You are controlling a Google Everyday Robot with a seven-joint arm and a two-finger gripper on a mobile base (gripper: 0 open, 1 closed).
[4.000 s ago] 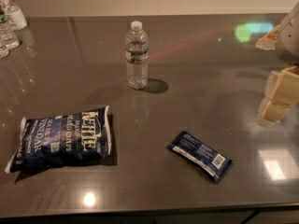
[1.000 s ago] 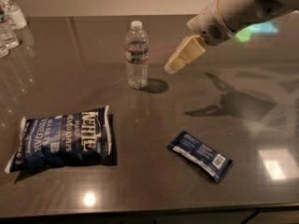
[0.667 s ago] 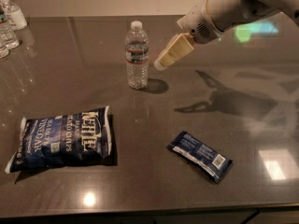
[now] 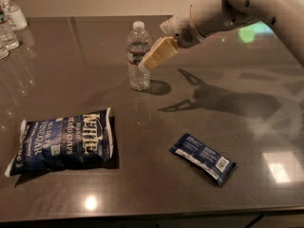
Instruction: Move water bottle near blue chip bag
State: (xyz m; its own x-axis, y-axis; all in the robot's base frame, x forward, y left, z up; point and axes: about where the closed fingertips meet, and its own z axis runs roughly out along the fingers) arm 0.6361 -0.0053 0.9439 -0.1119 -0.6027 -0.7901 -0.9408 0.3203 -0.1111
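The water bottle (image 4: 138,56), clear with a white cap and a red-striped label, stands upright at the middle back of the dark table (image 4: 156,194). The blue chip bag (image 4: 64,141), dark blue with white "Kettle" lettering, lies flat at the front left, well apart from the bottle. My gripper (image 4: 146,64) comes in from the upper right on a white arm; its tan fingers (image 4: 159,52) overlap the bottle's right side at label height. I cannot tell whether they touch the bottle.
A smaller flat blue packet (image 4: 203,157) lies at the front right. Other clear bottles and a white-topped pump bottle (image 4: 10,13) stand at the far left back corner. The table's front edge runs along the bottom.
My arm has swung in from the right edge and moved left and down toward the water bottle; the fingers now overlap its right side. Bottle, bag and packet have not moved.
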